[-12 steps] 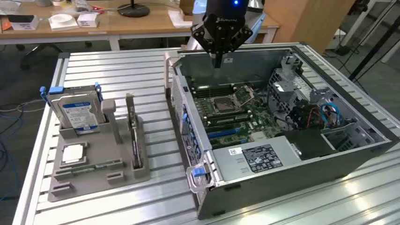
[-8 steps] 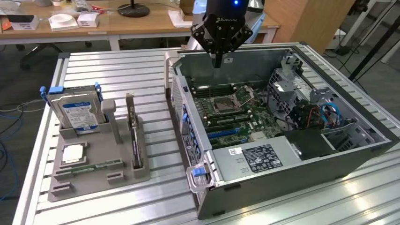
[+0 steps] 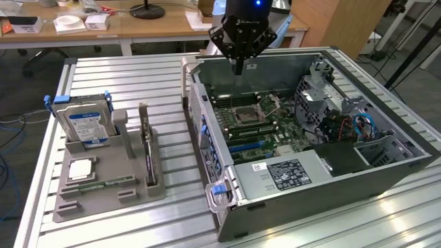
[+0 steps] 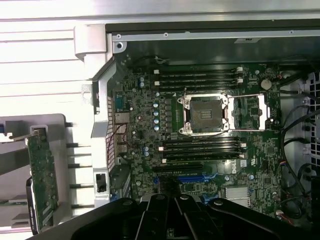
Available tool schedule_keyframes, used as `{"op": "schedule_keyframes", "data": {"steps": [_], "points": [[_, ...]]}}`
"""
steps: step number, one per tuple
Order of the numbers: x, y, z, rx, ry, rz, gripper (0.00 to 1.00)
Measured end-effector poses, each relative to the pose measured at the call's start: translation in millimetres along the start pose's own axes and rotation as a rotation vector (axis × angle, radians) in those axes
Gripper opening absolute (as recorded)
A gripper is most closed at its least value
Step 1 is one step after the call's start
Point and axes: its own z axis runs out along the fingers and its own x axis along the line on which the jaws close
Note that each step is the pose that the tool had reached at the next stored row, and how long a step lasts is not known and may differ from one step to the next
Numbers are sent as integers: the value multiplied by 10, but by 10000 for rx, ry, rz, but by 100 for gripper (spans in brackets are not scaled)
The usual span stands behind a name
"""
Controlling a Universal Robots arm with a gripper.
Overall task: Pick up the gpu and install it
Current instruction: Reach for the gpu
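Observation:
The gpu [image 3: 148, 155] is a thin dark card standing on its edge in a slot of the grey holder [image 3: 103, 199], at the exterior view's left. The wrist view shows its green board side [image 4: 42, 175]. My black gripper [image 3: 238, 67] hangs over the open computer case [image 3: 289, 181], well apart from the card. Its fingers [image 4: 155, 217] are shut together with nothing between them. Under them lies the motherboard [image 4: 145, 130] with its blue and black expansion slots [image 4: 192, 177].
The holder also carries a blue-labelled hard drive [image 3: 86, 124], a square processor [image 3: 81, 169] and a narrow green memory stick [image 3: 103, 183]. Cables [image 3: 362, 126] and drive cages fill the case's right side. A wooden desk [image 3: 138, 26] stands behind the slatted metal table [image 3: 124, 77].

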Motion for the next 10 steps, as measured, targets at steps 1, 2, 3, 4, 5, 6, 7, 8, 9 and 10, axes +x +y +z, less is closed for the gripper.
{"op": "schedule_keyframes", "data": {"steps": [1,2,3,4,5,6,7,8,9,10], "points": [[6,-1,0,0,0,0,11],[13,-2,0,0,0,0,11],[22,-4,0,0,0,0,11],[33,-5,0,0,-1,0,11],[41,-6,0,-1,-1,0,11],[47,-8,0,0,0,0,11],[53,-12,-1,1,0,1,11],[57,-17,-1,0,0,0,11],[61,-21,-1,0,0,-1,11],[65,-24,-1,0,0,-1,11]]}}
